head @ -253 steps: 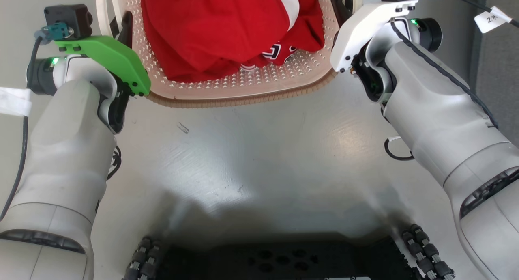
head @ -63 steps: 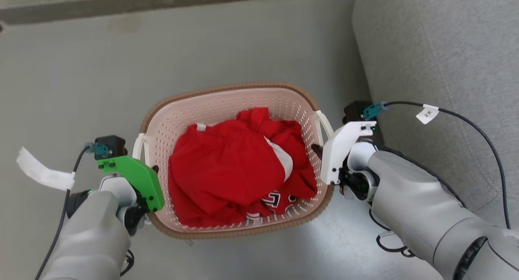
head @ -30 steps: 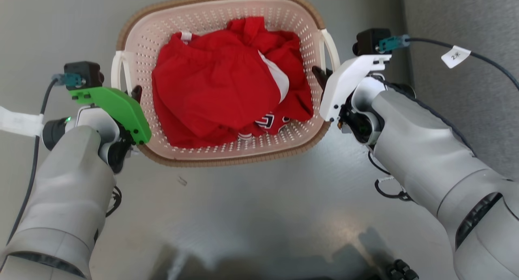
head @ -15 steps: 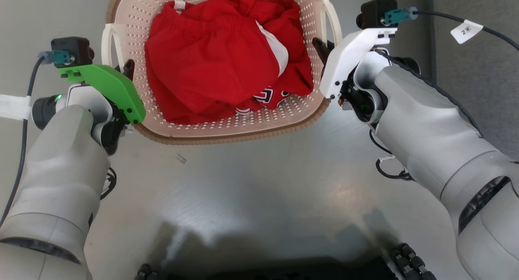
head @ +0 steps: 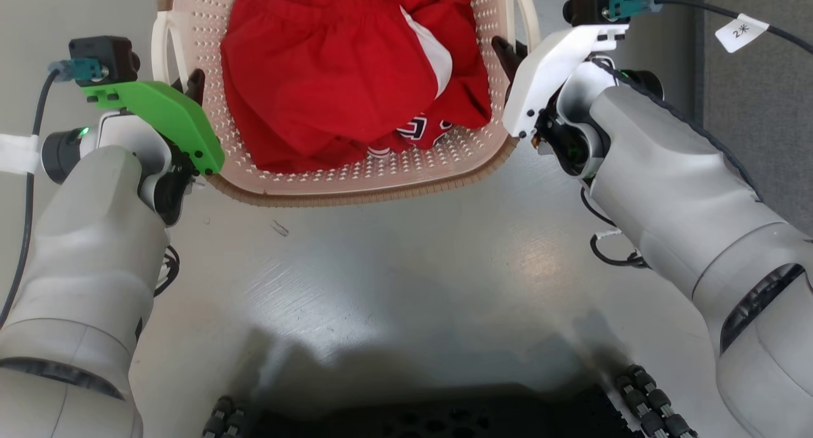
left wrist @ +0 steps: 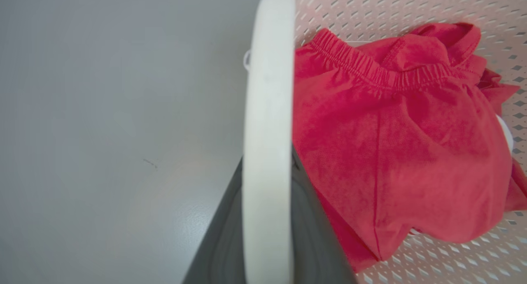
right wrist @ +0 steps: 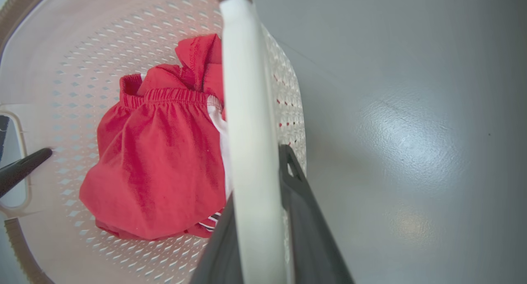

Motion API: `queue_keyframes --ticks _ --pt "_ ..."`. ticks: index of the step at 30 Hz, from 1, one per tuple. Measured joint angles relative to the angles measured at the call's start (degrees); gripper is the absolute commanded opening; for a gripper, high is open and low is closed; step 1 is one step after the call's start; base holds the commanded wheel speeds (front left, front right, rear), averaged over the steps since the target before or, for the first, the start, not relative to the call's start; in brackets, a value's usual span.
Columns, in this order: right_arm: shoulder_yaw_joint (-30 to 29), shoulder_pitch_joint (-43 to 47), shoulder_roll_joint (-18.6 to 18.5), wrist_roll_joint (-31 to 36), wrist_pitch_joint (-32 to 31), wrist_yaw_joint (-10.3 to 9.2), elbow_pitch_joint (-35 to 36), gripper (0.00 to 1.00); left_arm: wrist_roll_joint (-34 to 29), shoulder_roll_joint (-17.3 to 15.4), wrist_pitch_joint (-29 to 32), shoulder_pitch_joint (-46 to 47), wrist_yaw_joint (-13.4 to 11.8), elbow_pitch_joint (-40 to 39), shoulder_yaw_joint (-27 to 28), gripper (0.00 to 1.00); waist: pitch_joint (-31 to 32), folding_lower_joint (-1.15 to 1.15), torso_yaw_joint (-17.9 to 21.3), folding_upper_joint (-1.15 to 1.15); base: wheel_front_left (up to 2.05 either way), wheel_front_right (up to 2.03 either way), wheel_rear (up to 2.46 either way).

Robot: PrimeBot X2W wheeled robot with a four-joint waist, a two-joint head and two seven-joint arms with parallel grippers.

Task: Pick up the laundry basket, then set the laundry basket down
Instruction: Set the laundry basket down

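Cream laundry basket of red clothing, just ahead of the robot over grey floor. Left gripper has its jaws clamped on the left handle, and right gripper has its jaws clamped on the right handle, likely to keep the load level.

Laundry basket, red clothing inside

Grey forearms, green left wrist plate, white right plate, black cables
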State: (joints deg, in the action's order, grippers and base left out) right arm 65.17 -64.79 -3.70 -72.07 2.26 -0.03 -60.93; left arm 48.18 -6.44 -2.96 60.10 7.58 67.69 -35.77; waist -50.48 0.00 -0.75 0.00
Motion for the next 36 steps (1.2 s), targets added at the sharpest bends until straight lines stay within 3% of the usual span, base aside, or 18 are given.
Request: queue_keyframes --ticks 36 --pt "0.67 -1.71 0.07 -1.62 1.83 0.09 -1.72 0.00 -0.49 0.67 -1.89 2.33 0.00 1.30 -1.22 0.00 -3.79 0.00 -0.64 0.00 0.00 0.00 0.00"
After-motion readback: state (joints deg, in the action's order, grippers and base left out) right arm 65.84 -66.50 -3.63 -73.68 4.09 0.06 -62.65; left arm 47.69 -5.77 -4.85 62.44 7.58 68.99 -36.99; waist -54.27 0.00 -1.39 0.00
